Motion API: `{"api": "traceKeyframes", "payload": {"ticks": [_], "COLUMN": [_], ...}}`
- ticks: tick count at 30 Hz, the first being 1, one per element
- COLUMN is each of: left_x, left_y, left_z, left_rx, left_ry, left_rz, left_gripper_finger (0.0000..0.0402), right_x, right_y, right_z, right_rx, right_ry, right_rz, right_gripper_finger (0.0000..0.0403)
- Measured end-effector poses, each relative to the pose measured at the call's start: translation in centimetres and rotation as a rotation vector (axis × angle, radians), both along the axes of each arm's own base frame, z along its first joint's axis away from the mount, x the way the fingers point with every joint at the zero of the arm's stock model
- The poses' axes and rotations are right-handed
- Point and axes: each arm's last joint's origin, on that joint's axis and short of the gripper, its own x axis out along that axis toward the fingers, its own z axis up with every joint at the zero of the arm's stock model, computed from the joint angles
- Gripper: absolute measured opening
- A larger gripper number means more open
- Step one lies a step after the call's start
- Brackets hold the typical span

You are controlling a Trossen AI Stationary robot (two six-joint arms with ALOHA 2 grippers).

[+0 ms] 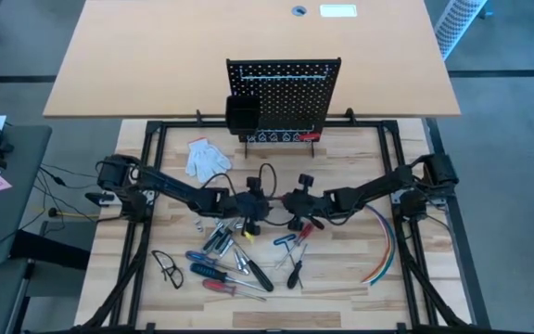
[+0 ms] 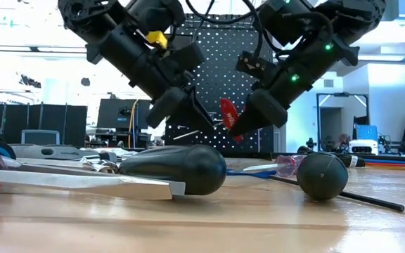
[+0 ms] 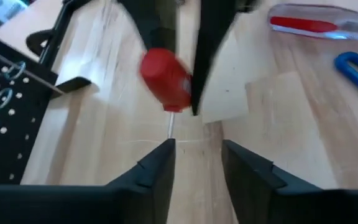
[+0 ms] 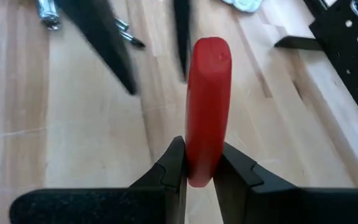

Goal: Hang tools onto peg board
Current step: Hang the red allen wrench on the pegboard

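The right claw (image 4: 197, 165) pinches a red-handled screwdriver (image 4: 207, 106) above the tabletop (image 1: 341, 288), mid-tabletop, at 6 o'clock from the peg board (image 1: 286, 88). The left claw (image 3: 197, 162), at its 9 o'clock, gapes narrowly, empty.

My high view looks straight down on the whole table (image 1: 360, 278); my low one sits at tabletop level, facing the peg board (image 2: 216, 77). Both wrist views hover close, sharing the red-handled screwdriver (image 4: 207, 106).
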Motion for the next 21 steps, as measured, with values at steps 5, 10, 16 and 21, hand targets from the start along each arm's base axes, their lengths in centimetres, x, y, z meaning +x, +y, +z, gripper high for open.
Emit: {"api": "traceKeyframes", "payload": {"ticks": [5,10,16,21], "left_x": [0.04,0.1,0.03,-0.08], "left_y": [0.63,0.76,0.87,0.47], "left_z": [0.03,-0.22,-0.22,-0.24], "left_rx": [-0.042,-0.045,-0.01,0.014], "left_ry": [-0.016,-0.011,-0.008,0.006], "left_rz": [0.035,0.041,0.083,0.079], "left_gripper_finger": [0.0158,0.0153,0.0134,0.0128], "right_x": [0.07,0.07,0.08,0.07], "right_y": [0.0,0.05,0.11,0.29], "right_z": [0.05,0.02,-0.03,-0.06], "right_rx": [0.005,0.002,0.011,0.024], "right_ry": [-0.007,-0.002,0.003,0.01], "right_rz": [0.007,0.02,0.039,0.062], "right_gripper_finger": [0.0063,0.0063,0.0063,0.0064]}}
